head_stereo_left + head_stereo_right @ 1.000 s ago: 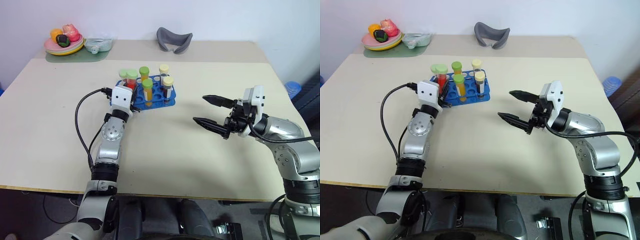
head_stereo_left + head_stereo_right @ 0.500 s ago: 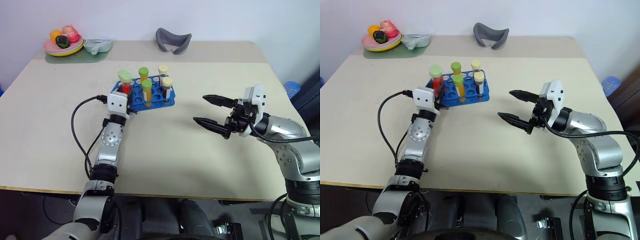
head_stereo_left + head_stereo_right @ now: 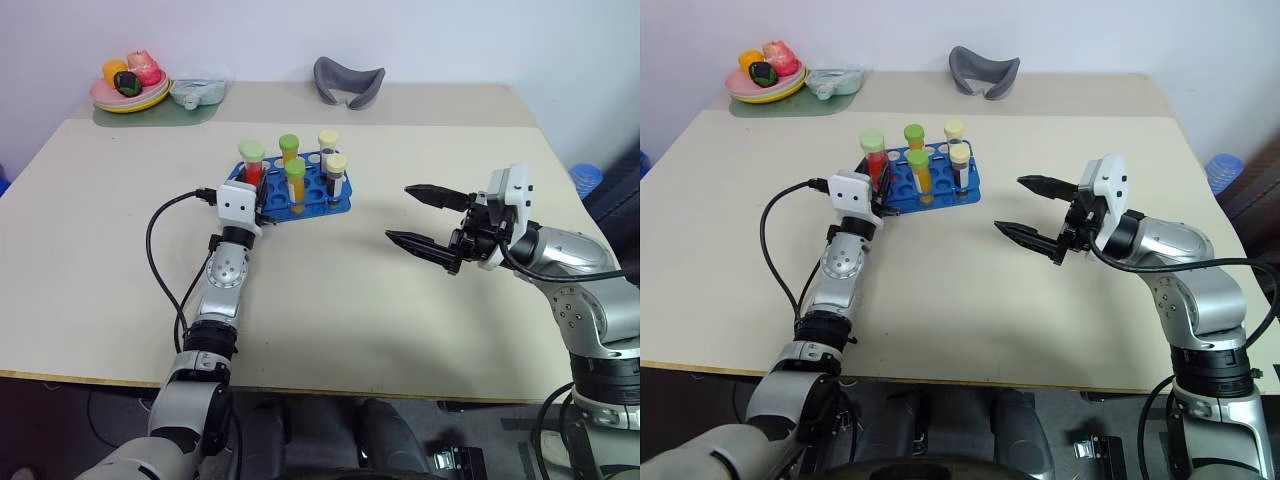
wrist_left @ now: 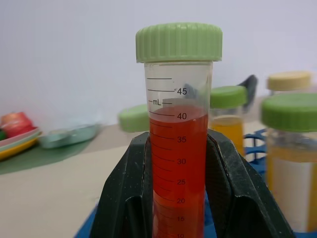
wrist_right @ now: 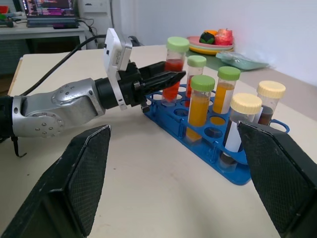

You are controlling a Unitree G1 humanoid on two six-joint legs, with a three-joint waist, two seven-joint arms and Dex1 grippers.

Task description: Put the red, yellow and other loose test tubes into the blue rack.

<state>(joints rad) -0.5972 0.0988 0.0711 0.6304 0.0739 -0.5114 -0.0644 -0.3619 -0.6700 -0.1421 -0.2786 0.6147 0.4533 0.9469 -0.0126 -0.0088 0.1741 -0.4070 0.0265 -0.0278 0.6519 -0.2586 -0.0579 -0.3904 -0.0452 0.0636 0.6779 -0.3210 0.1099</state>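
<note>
- The left gripper (image 5: 166, 79) is clamped on the red tube (image 4: 177, 148), pale green cap up, upright at the blue rack's (image 3: 300, 200) near left corner.
- The right gripper (image 3: 425, 218) hangs spread and empty above the tabletop (image 3: 330, 300), well right of the rack.
- Other capped tubes stand in the rack, toward the tabletop's far edge.

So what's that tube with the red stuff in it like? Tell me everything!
The red tube is clear plastic with a ribbed pale green cap and printed measuring lines. Red liquid fills it to about the 40 mark. It stands upright, pinched between the left gripper's two black fingers, which are shut on its sides. It is at the corner of the blue rack nearest that gripper, its lower end down at a hole there, beside other capped tubes.
</note>
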